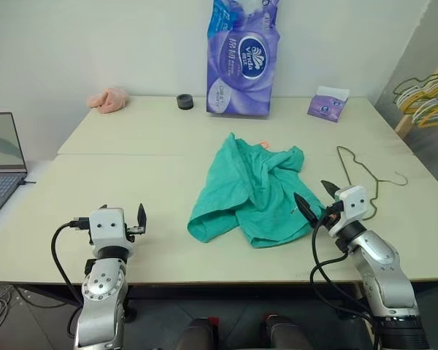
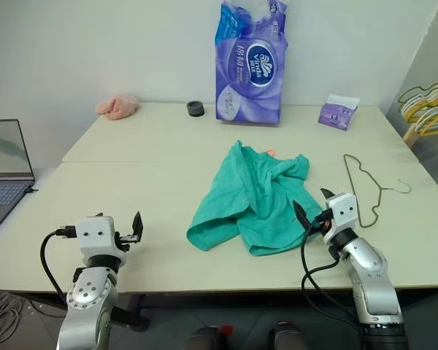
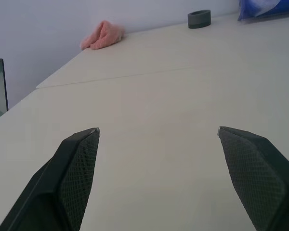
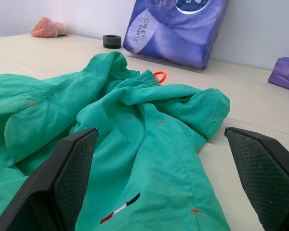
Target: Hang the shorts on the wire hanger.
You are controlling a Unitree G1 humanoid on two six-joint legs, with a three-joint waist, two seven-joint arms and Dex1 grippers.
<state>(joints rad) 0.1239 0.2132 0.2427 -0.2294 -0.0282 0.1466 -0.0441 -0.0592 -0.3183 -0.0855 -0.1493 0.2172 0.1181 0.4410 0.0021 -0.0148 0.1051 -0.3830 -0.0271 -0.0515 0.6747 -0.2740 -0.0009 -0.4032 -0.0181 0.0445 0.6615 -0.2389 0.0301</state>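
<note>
Shorts point(image 1: 250, 192) crumpled mid-table, hanger point(image 1: 365, 179) flat on the table just to their right, right gripper point(image 1: 317, 198) spread wide and empty at the shorts' near-right edge, left gripper point(image 1: 124, 216) wide apart, empty, over bare table point(image 1: 131, 157)

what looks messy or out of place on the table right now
The shorts lie crumpled in a heap mid-table, folded over themselves rather than spread flat. The wire hanger lies flat on the table beside them, apart from them. Nothing looks spilled or damaged.
</note>
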